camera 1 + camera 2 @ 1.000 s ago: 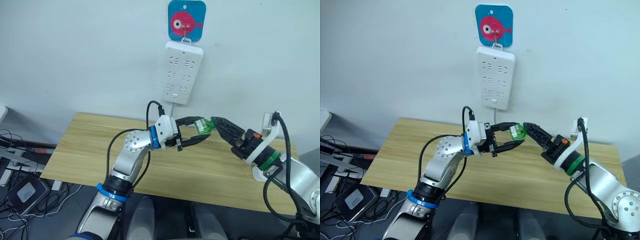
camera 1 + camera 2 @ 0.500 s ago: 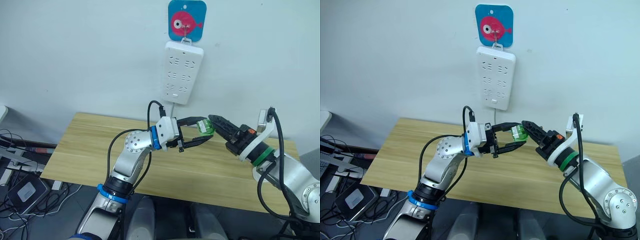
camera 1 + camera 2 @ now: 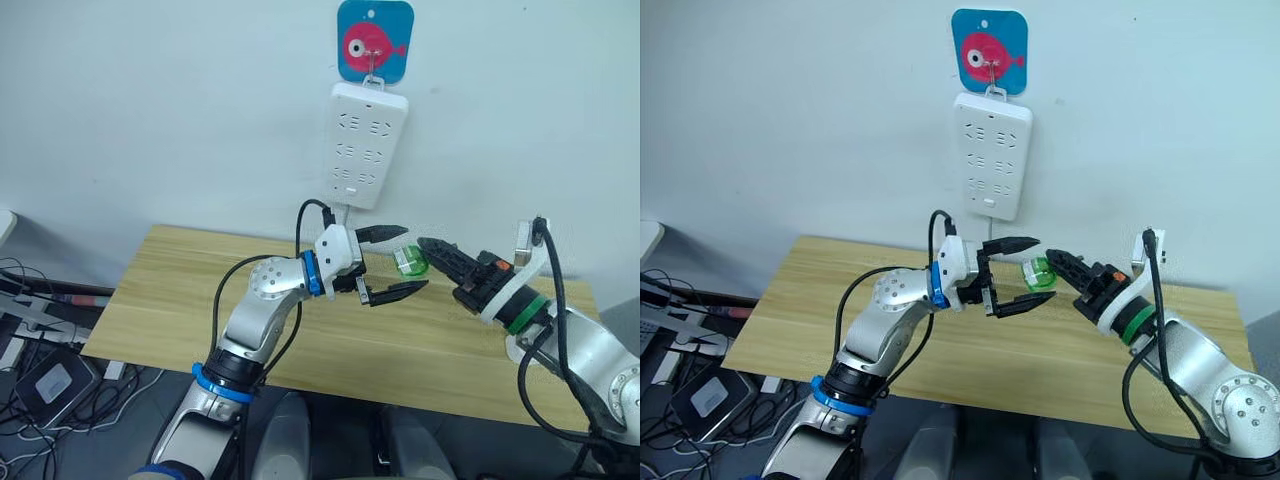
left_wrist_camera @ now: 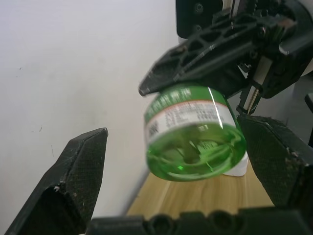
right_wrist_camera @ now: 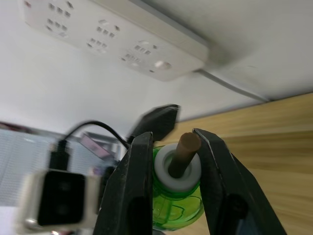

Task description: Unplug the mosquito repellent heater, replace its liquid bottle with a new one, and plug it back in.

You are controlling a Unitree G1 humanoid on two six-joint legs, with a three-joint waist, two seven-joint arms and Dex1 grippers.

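A green liquid bottle (image 3: 410,261) hangs in the air above the wooden table (image 3: 180,290), lying sideways. My right gripper (image 3: 424,247) is shut on its white neck, the brown wick (image 5: 186,147) sticking out between the two fingers. My left gripper (image 3: 416,258) stands open around the bottle's base, one finger above and one below, both apart from it. In the left wrist view the bottle (image 4: 190,137) floats between the spread fingers (image 4: 78,166), with the right gripper's black fingers behind it. The mosquito repellent heater is partly in view on the table, beneath my right arm.
A long white power strip (image 3: 367,145) hangs on the wall from a blue fish hook (image 3: 374,40), just above and behind the grippers; its cable drops to the table's back edge. Cables and devices (image 3: 40,350) lie on the floor at the left.
My right gripper closed on the bottle's neck, then my left gripper opened and let the bottle go. The bottle stays in the right gripper at about the same spot.
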